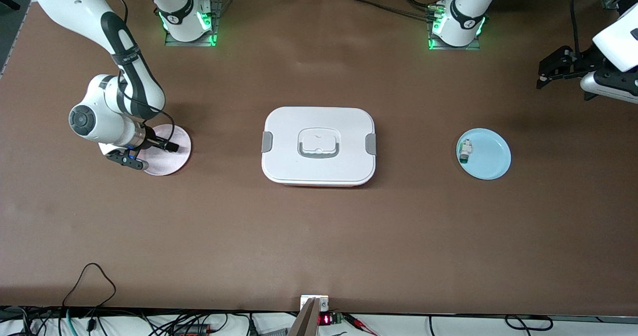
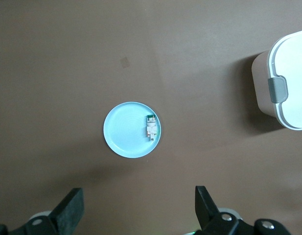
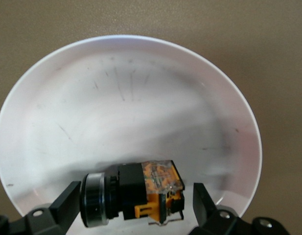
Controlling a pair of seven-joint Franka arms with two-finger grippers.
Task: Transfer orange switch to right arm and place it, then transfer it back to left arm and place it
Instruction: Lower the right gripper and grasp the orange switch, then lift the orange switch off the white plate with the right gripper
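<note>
While the right arm is reaching down toward its end of the table, the right gripper [image 3: 133, 208] is hanging low over the pale pink plate [image 1: 172, 164], its two fingers [image 3: 67, 200] standing wide apart on either side of the orange switch [image 3: 133, 196]. Neither finger is visibly pressing the part, so the claw is gripping nothing. Lying on its side on the plate, the switch is showing its dark body, a round silver-rimmed cap at one end and an orange terminal block at the other.

Sitting at the middle of the table, between the two plates and well apart from both, is the box [image 1: 319, 146], lid on and handle folded flat.

Toward the left arm's end, the light blue plate [image 1: 491, 164] is holding a small white-and-green part [image 1: 465, 151] near its rim. Waiting up in the air, the left gripper [image 1: 553, 72] is holding its jaws fully spread and empty.
</note>
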